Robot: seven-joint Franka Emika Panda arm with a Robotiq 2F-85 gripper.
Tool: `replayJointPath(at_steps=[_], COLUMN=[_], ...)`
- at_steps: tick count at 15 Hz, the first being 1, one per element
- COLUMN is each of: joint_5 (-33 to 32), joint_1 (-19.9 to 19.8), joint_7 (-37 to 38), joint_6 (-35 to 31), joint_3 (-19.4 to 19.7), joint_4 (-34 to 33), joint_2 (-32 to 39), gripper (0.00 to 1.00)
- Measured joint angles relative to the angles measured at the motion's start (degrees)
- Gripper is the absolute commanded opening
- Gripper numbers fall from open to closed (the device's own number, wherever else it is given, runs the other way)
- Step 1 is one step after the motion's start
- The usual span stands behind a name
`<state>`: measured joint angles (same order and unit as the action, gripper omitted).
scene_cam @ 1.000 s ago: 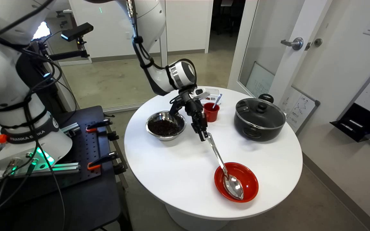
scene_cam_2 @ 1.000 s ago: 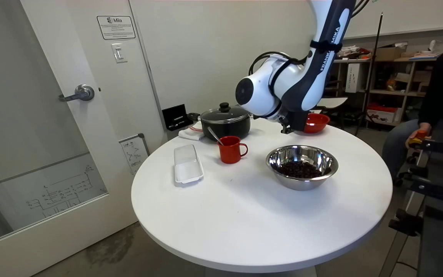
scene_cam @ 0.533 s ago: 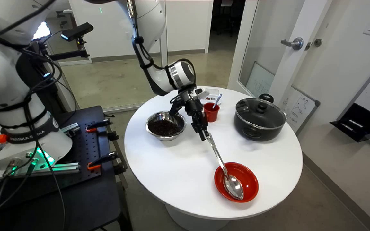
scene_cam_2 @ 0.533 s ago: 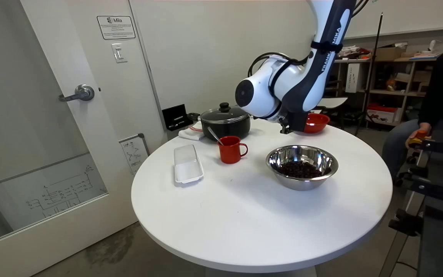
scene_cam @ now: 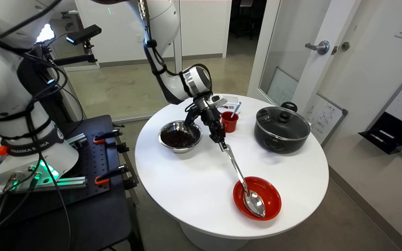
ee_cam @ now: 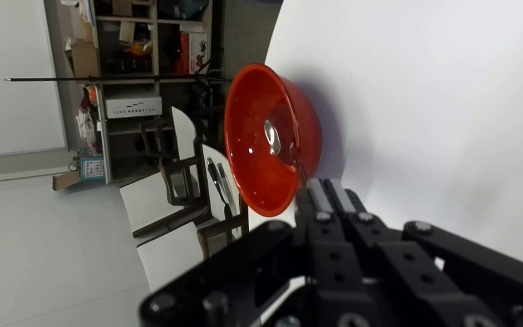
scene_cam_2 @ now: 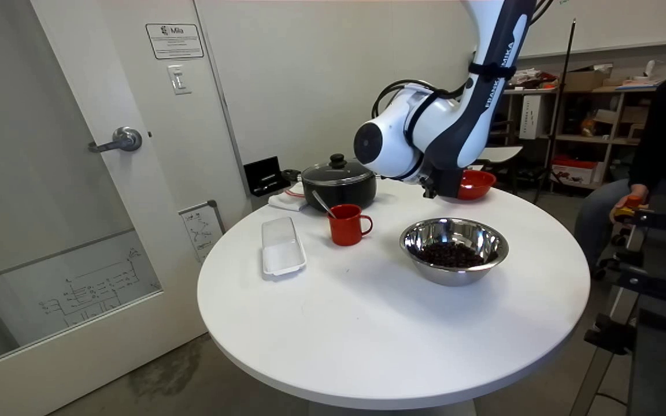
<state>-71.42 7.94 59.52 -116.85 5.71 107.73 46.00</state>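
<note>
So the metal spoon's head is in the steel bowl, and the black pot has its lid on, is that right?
Not quite: the metal spoon's head is in the red bowl, not in the steel bowl, as an exterior view shows. The rest stands: the black pot has its lid on.

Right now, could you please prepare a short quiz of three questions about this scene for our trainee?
1. Choose one: the black two-finger gripper is (a) wide open, (b) half open, (c) shut.
2. True or false: the round black pot has its clear glass lid on.
3. In what does the scoop of the long shiny metal spoon lie?

Key: 1. c; 2. true; 3. the round glossy red bowl.
</note>
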Motion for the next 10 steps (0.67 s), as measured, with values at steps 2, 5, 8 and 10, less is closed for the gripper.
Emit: replayJointPath(at_steps=[2,5,8,10], joint_5=[-0.3,-0.4,-0.4,-0.4], joint_1=[0.0,0.0,0.0,0.1], joint_7=[0.0,0.0,0.3,1.2], joint_6=[0.4,1.1,2.5,3.5], joint_3=[-0.1,-0.4,-0.9,-1.5], joint_4=[0.0,-0.1,-0.1,0.0], joint_2=[0.1,0.3,0.3,-0.2], gripper=[0.01,0.01,0.01,0.01])
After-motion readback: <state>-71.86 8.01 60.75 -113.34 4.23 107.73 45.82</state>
